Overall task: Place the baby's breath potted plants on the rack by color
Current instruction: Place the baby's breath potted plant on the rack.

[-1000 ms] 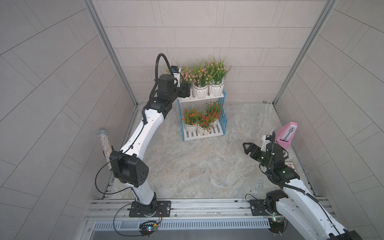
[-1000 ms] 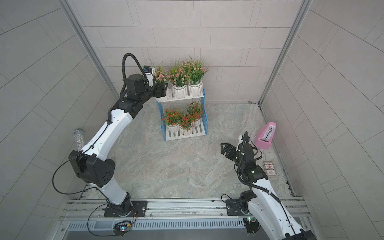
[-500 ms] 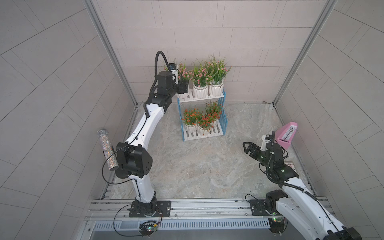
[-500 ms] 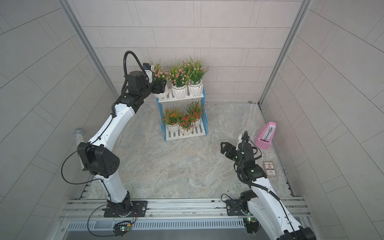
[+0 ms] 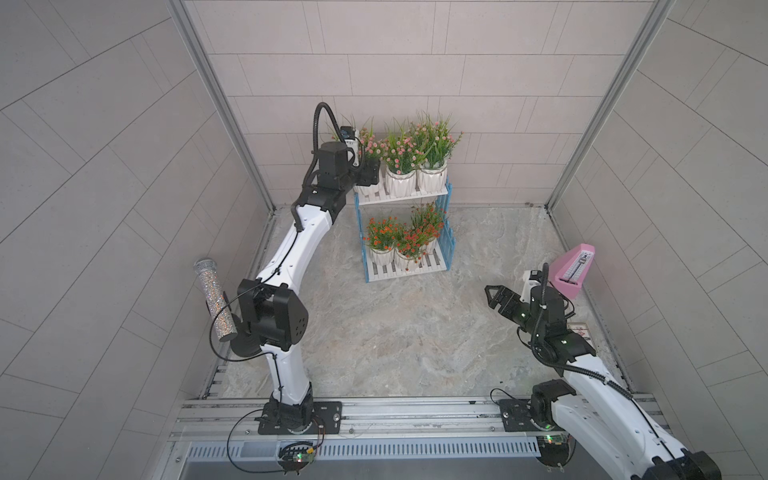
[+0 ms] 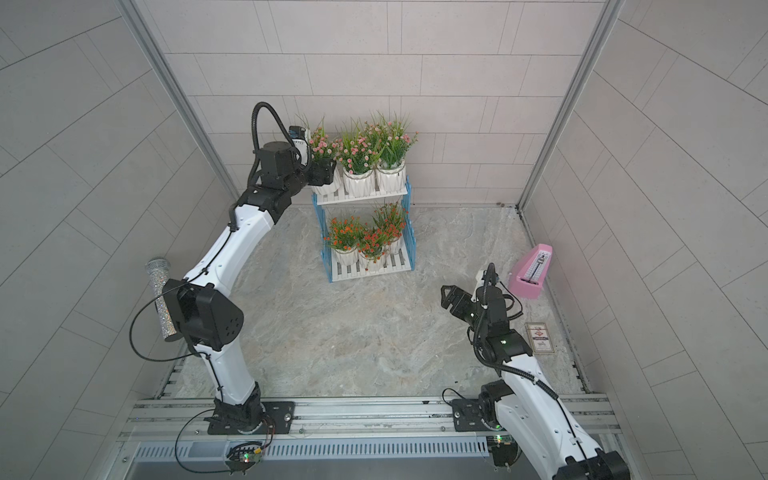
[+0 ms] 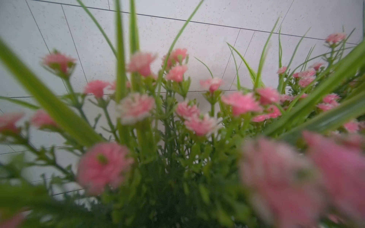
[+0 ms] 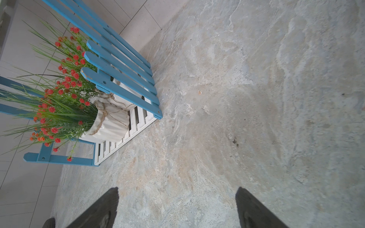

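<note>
The rack (image 5: 403, 200) stands at the back centre, in both top views. On its upper shelf are three pink baby's breath potted plants (image 5: 399, 153), on its lower shelf three red-orange ones (image 5: 380, 235). My left gripper (image 5: 370, 172) is at the leftmost pink plant (image 5: 368, 143), its black body covering the pot's top, and the pot's base sits on the shelf. Blurred pink blossoms (image 7: 134, 107) fill the left wrist view and hide the jaws. My right gripper (image 5: 492, 293) hovers open and empty over the floor at the right; its fingers (image 8: 110, 205) stand far apart, with the red-orange plants (image 8: 59, 102) off to one side.
A pink metronome (image 5: 575, 270) stands by the right wall, with a small card (image 6: 540, 338) on the floor near it. A glittery microphone (image 5: 212, 299) leans at the left wall behind my left arm's elbow. Tiled walls close in three sides, and a metal rail (image 5: 415, 409) runs along the front.
My left arm's elbow has risen and swung toward the rack while its gripper stayed at the leftmost pink pot. The right arm has not moved.
</note>
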